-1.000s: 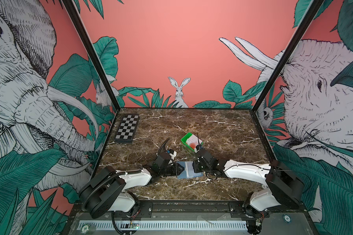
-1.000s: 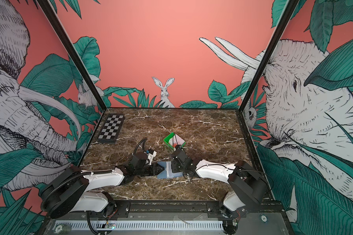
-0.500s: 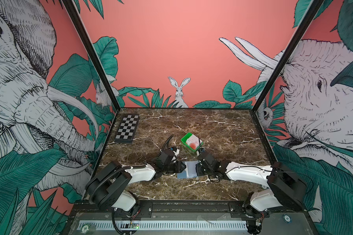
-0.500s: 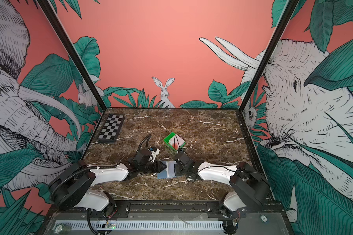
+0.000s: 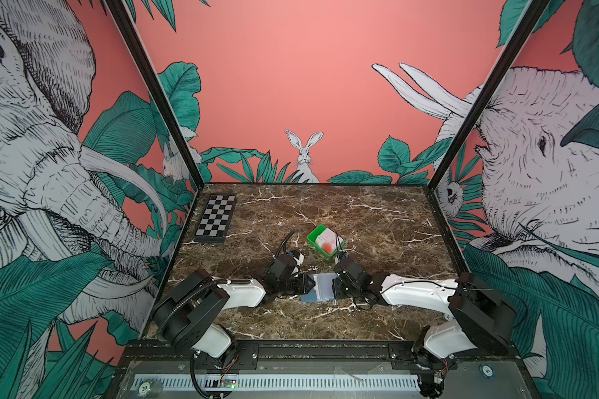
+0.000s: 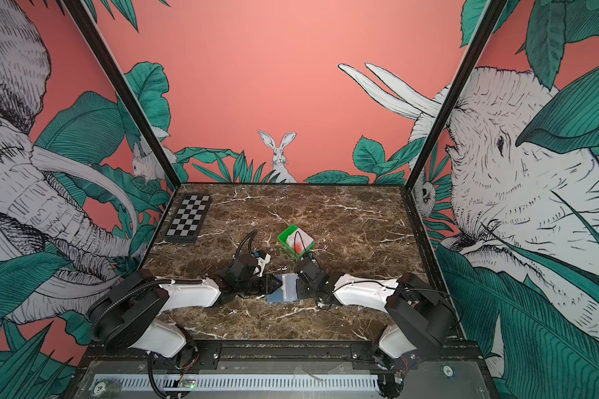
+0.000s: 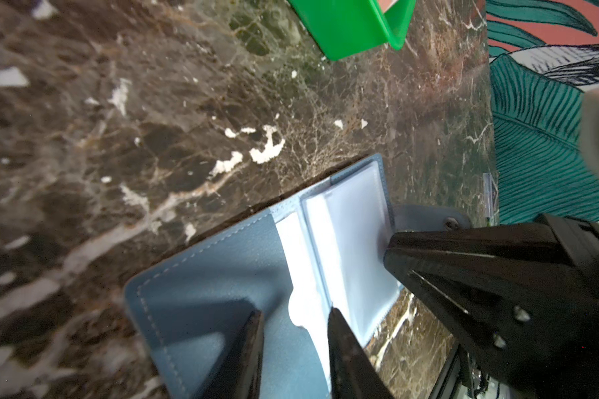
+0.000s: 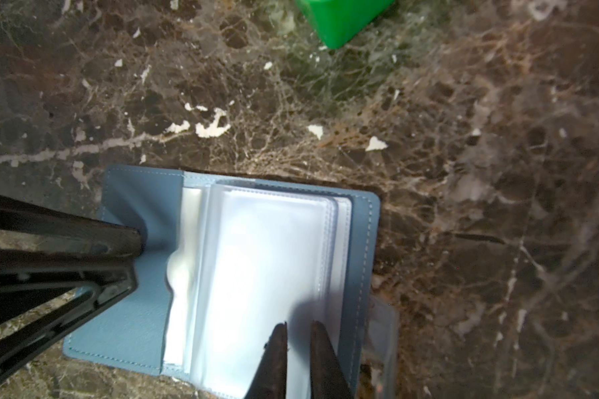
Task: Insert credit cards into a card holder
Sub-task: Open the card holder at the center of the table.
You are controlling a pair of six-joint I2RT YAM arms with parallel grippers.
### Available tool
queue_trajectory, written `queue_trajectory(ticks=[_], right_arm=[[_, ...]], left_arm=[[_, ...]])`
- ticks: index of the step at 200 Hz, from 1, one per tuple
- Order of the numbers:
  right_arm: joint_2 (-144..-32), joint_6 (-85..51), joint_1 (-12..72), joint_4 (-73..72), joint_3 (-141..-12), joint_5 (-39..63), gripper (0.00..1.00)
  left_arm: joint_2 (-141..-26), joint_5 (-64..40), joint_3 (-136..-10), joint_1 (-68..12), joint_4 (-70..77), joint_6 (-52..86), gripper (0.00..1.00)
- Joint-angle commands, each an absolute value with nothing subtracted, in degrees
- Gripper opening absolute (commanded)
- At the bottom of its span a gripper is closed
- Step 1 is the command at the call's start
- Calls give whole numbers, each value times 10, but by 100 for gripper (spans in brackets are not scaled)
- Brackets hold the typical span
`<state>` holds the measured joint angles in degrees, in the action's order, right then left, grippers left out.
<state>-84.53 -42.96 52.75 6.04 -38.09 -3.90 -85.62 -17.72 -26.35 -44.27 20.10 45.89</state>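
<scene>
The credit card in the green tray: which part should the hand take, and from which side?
Take the credit card by its raised edge, coming down from above. It seems to lean tilted inside the green tray, whose walls shut off the sides. A thin pinch across both faces fits.

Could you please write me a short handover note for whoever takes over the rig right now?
Left gripper: open, tips on the card holder's cover.
Right gripper: nearly closed at the clear sleeves; whether it pinches one is unclear.
Credit cards: in the green tray beyond the holder.
Done: holder lies open.
Left: pick cards and insert them; no card shows in the sleeves.
</scene>
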Motion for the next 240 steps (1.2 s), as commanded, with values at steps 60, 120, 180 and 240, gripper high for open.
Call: queue_trajectory(ticks=[60,120,180,240], right_arm=[[-836,-413,551,-19,-402,48,14],[-890,-435,585,-75,-399,69,11],[-912,-461,586,-19,-399,11,8],[-895,-447,582,-14,-420,2,6]], left_arm=[[-854,-163,-246,-442,199,481,33],[-814,-178,-261,-425,184,483,34],[-816,-170,-276,-411,150,454,36],[-841,-173,-264,-409,161,457,36]])
